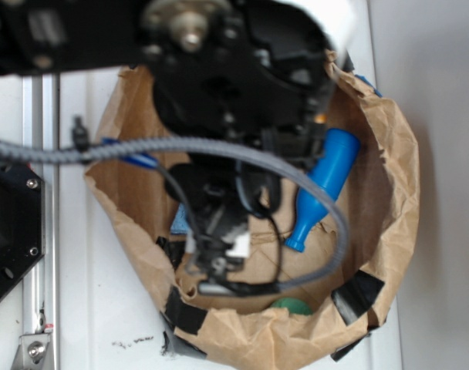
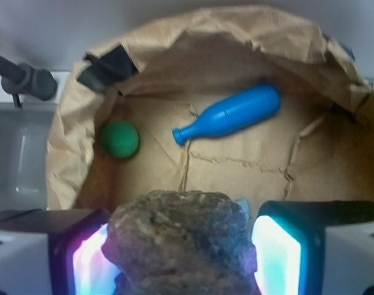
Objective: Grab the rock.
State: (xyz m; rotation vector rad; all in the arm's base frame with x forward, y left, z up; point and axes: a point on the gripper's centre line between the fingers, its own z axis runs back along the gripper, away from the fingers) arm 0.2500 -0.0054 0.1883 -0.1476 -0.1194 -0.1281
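Observation:
The rock [image 2: 181, 236], a rough mottled brown-grey lump, fills the space between my gripper [image 2: 182, 252] fingers at the bottom of the wrist view. The glowing left pad [image 2: 88, 264] and right pad [image 2: 276, 258] both press against its sides, so the gripper is shut on it. In the exterior view the gripper [image 1: 215, 250] reaches down inside the brown paper bag [image 1: 389, 177], and the arm hides the rock there.
A blue bottle-shaped pin [image 2: 227, 115] lies on the bag floor beyond the rock. A green ball [image 2: 120, 139] sits to its left. A light blue sponge [image 1: 180, 220] shows beside the gripper. The bag's crumpled walls rise all around, patched with black tape [image 1: 358, 293].

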